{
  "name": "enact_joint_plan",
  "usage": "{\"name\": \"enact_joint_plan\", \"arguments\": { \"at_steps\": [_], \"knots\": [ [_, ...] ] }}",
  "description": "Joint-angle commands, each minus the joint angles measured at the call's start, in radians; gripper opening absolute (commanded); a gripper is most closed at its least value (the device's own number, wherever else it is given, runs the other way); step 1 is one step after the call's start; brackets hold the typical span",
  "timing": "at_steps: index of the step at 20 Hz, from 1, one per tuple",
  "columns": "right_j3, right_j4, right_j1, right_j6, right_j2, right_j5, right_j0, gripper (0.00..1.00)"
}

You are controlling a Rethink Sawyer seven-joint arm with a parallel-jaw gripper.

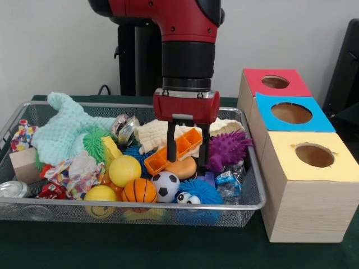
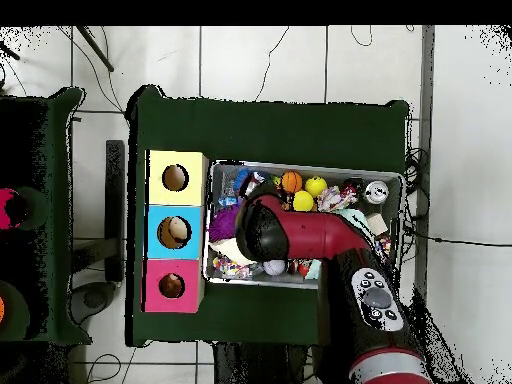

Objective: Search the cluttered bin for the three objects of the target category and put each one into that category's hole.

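The bin [image 1: 140,205] is a silver wire-mesh basket full of toys; it also shows in the overhead view [image 2: 300,166]. My gripper [image 1: 188,159] hangs tilted over the bin's right half. It is open, with its black fingers [image 1: 171,145] on either side of an orange ridged plastic tray [image 1: 185,144]. An orange rounded piece [image 1: 180,168] lies just under the tips. A purple spiky toy [image 1: 230,148] is right of the gripper. A soccer ball [image 1: 165,186] and a basketball [image 1: 139,190] lie in front. In the overhead view the red arm [image 2: 300,235] hides the gripper.
Three wooden boxes with round holes stand beside the bin: red top [image 1: 275,82], blue top [image 1: 291,113], yellow top [image 1: 314,156]. The bin also holds a mint cloth [image 1: 67,131], a cream cloth [image 1: 154,133], yellow balls [image 1: 124,170], a blue spiky ball [image 1: 202,190] and a can [image 1: 14,189].
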Motion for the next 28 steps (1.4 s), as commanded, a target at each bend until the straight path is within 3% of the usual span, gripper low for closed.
{"name": "enact_joint_plan", "arguments": {
  "at_steps": [1,12,28],
  "knots": [
    [-0.047,0.037,0.081,0.148,-0.008,-0.09,0.008,1.0],
    [-0.085,0.041,0.123,0.109,0.025,-0.088,-0.02,1.0],
    [-0.084,0.011,0.131,0.095,0.06,-0.124,-0.051,1.0]
  ]
}}
